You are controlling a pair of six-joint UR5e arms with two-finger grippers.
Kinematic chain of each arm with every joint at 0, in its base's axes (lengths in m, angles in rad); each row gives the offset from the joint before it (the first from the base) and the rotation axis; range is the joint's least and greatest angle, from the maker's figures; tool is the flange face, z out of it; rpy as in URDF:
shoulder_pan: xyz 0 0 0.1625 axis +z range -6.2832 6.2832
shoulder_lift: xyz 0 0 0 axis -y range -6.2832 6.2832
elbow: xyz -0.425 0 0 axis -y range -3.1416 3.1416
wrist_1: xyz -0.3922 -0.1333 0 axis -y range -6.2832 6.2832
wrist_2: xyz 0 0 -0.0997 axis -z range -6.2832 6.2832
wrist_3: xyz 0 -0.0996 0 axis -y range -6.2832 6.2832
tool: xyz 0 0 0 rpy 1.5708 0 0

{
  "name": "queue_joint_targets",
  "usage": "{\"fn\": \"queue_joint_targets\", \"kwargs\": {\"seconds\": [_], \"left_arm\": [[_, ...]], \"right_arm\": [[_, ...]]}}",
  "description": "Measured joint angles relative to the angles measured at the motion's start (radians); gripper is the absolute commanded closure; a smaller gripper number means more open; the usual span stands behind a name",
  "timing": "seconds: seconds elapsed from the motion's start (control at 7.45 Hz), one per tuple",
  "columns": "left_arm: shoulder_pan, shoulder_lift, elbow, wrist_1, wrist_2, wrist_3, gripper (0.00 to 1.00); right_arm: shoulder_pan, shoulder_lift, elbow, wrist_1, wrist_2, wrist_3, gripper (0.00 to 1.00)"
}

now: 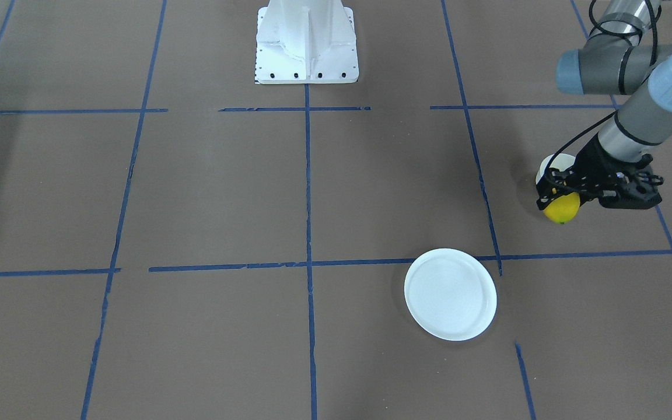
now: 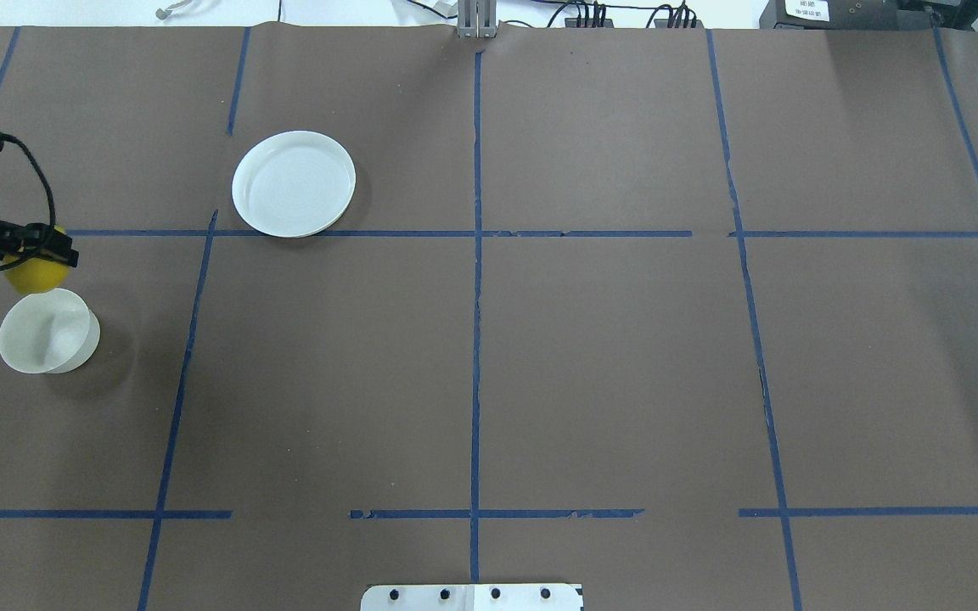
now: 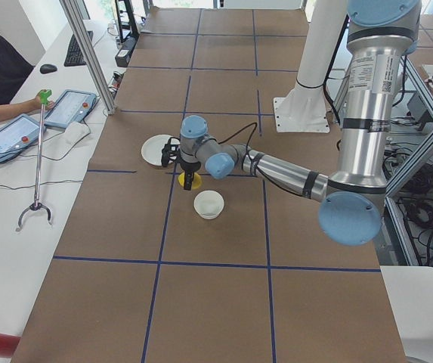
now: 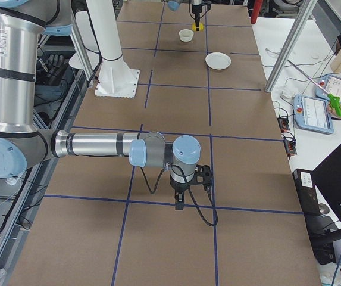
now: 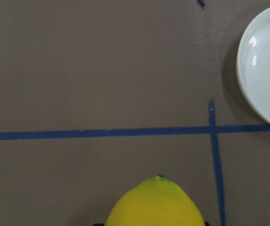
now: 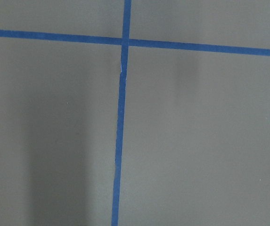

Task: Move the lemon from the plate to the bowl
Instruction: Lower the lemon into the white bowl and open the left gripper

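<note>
One small yellow oval lemon point(image 1: 562, 209), one flat round white plate point(image 1: 450, 294), one small deep white bowl point(image 2: 47, 335), two arms. Bowl sits near the left end of the brown taped table point(image 2: 608, 356), with the plate well apart from it. Black two-finger left gripper point(image 1: 557, 197) is clamped on the lemon, off the plate, just beside the bowl's rim and not inside; right gripper point(image 4: 180, 199) is far off, open.

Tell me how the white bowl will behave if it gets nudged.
Probably light: the bowl looks thin-walled and disposable, so a nudge would likely slide it across the table. It is deep and narrow, so a hit near the rim may tip it. The lemon, if dropped off-centre, could shift it.
</note>
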Motion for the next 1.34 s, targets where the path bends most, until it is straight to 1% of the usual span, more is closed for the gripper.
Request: {"fn": "queue_joint_targets", "kwargs": {"seconds": [0.13,0.27,0.54,0.67,0.8,1.34], "left_arm": [[0.007,0.063,-0.009,-0.063,0.009,-0.031,1.0],[0.033,0.092,-0.01,-0.093,0.023,-0.083,1.0],[0.112,0.108,0.001,-0.13,0.075,-0.173,1.0],[0.128,0.108,0.008,-0.144,0.085,-0.184,0.28],[0.134,0.107,0.015,-0.151,0.089,-0.177,0.0],[0.133,0.106,0.02,-0.157,0.081,-0.134,0.0]], "right_arm": [[0.0,0.0,0.0,0.0,0.0,0.0,0.0],[0.0,0.0,0.0,0.0,0.0,0.0,0.0],[0.0,0.0,0.0,0.0,0.0,0.0,0.0],[0.0,0.0,0.0,0.0,0.0,0.0,0.0],[0.0,0.0,0.0,0.0,0.0,0.0,0.0],[0.0,0.0,0.0,0.0,0.0,0.0,0.0]]}}
